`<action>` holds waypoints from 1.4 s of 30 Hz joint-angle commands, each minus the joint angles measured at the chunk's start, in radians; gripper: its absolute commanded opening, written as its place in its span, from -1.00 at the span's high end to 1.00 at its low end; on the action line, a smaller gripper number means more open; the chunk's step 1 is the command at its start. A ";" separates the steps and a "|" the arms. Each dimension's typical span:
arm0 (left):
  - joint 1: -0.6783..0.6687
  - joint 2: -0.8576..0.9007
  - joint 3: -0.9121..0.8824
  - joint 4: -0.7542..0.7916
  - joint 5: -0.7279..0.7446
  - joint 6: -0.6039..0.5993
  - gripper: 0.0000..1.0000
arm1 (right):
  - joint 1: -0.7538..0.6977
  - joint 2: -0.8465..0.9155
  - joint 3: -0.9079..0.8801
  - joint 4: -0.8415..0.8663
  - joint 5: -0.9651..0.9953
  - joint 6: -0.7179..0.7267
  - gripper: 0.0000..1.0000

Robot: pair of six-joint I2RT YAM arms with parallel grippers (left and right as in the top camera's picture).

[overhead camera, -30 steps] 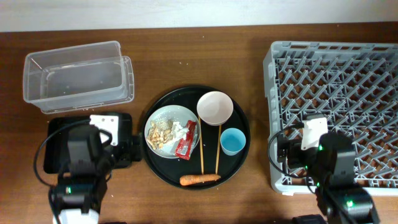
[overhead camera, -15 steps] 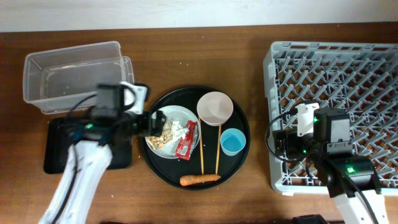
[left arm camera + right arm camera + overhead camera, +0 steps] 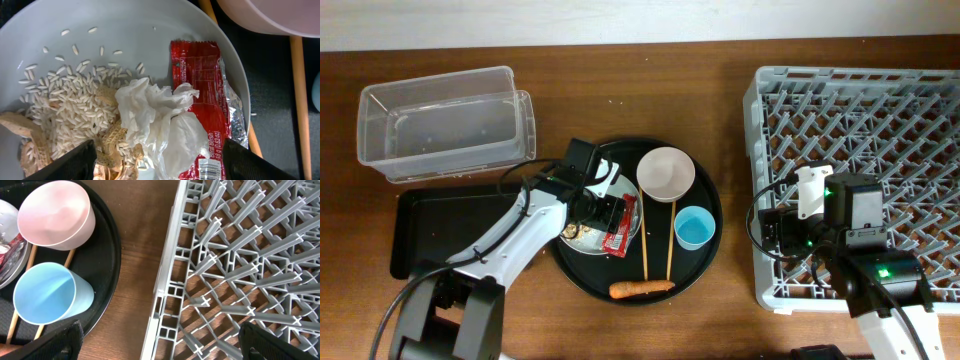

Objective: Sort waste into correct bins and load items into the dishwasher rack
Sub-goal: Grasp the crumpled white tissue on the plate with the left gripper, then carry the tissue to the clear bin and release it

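My left gripper (image 3: 601,211) (image 3: 160,167) is open and low over the white plate (image 3: 130,35), with the crumpled tissue (image 3: 160,115) between its fingers. The red wrapper (image 3: 618,233) (image 3: 200,80) lies just right of the tissue. Rice and beige scraps (image 3: 65,115) lie left of it. The carrot (image 3: 640,289), two chopsticks (image 3: 645,240), the pinkish bowl (image 3: 666,173) (image 3: 56,215) and the blue cup (image 3: 694,227) (image 3: 47,297) are on the round black tray (image 3: 705,265). My right gripper (image 3: 775,235) (image 3: 165,345) is open and empty over the left edge of the grey rack (image 3: 860,150) (image 3: 240,255).
The clear tub (image 3: 445,125) stands at the back left, with nothing in it. The shallow black rectangular tray (image 3: 440,225) lies in front of it, left of the round tray. Bare wood separates the round tray from the rack.
My left gripper has moved right from above the black rectangular tray to the plate and come down over the tissue. My right arm shifted slightly earlier, then stayed still.
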 commanded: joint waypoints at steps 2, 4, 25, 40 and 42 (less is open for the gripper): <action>-0.003 0.005 0.010 0.022 -0.029 0.001 -0.33 | -0.005 -0.001 0.019 0.002 -0.006 0.008 -0.97; -0.003 0.006 0.006 0.022 -0.028 0.001 -0.21 | -0.005 -0.001 0.020 0.002 -0.006 0.008 -0.97; -0.061 -0.053 0.063 -0.016 -0.132 0.001 0.99 | -0.005 -0.001 0.019 -0.001 -0.005 0.008 -0.97; 0.430 -0.077 0.108 0.443 -0.372 0.001 0.83 | -0.005 -0.001 0.020 0.000 -0.005 0.008 -0.97; 0.440 -0.006 0.108 0.510 -0.373 0.001 -0.14 | -0.005 -0.001 0.019 0.000 -0.006 0.008 -0.97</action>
